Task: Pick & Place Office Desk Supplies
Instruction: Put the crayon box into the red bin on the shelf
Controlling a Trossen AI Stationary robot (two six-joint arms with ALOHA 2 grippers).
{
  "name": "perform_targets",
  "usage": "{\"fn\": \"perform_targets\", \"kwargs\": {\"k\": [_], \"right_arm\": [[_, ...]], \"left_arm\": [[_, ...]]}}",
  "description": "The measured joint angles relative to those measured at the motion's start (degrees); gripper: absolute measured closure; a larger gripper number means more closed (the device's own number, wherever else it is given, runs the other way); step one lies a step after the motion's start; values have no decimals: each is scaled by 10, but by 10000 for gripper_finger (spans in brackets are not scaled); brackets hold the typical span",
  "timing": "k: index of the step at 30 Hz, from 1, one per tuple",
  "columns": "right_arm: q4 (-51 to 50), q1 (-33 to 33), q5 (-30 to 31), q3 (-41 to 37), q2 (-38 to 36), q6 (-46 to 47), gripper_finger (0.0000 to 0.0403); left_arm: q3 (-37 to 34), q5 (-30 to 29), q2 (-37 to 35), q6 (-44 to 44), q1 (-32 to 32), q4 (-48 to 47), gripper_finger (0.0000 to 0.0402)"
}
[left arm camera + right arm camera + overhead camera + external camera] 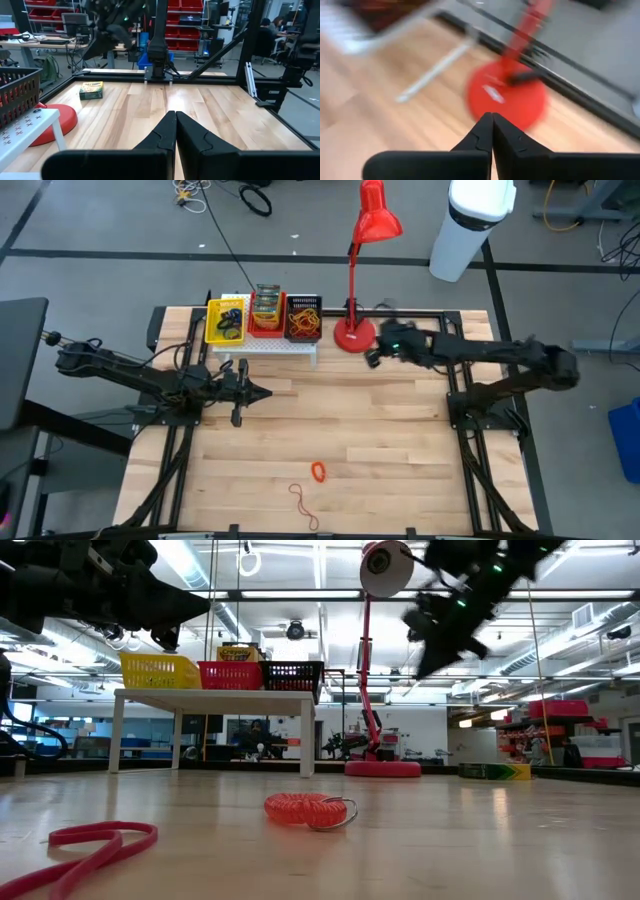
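Observation:
My left gripper (262, 392) (175, 116) is shut and empty, held above the table near its left-middle. My right gripper (370, 360) (492, 116) is also shut and empty, raised beside the red lamp base (507, 92). One green-and-yellow crayon box (91, 90) (495, 771) lies flat on the table near the lamp. More crayon boxes (266, 305) stand in the red basket. Rubber bands fill the black basket (303, 318); dark-handled scissors lie in the yellow basket (226, 320). An orange coiled loop (318, 471) (300, 808) and a red band (303, 505) (90, 840) lie near the table's near edge.
The white perforated rack (265, 343) stands on legs at the far edge and carries the three baskets. The tall red desk lamp (353, 335) stands just right of it. A black frame (160, 75) runs around the table's edges. Bare wood (380, 430) lies mid-table.

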Motion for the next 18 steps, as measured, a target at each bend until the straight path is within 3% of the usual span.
{"fn": "perform_targets", "kwargs": {"k": [7, 15, 18], "right_arm": [[-43, -131, -64, -117, -85, 111, 383], [-49, -238, 5, -151, -60, 117, 358], [-23, -262, 5, -151, -34, 99, 357]], "left_arm": [[0, 0, 0, 0, 0, 0, 389], [0, 0, 0, 0, 0, 0, 389], [0, 0, 0, 0, 0, 0, 389]]}}
